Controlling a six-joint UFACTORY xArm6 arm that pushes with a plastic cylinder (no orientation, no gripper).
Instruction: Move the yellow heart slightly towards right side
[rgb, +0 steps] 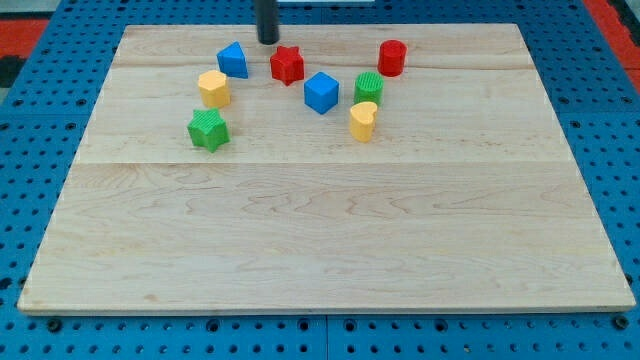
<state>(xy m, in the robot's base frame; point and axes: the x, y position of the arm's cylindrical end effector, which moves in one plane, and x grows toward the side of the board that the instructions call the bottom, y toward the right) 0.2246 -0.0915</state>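
Observation:
The yellow heart (363, 121) stands on the wooden board (320, 230), right of the middle in the upper part. A green block (368, 88) sits just above it, nearly touching. A blue cube (321, 92) lies to its upper left. My tip (268, 40) is at the view's top, between a blue block (233, 60) and a red star (287, 65), well to the upper left of the yellow heart and not touching it.
A red cylinder (392, 57) stands at the upper right. A yellow hexagon block (213, 88) and a green star block (208, 130) lie on the left. A blue pegboard (40, 110) surrounds the board.

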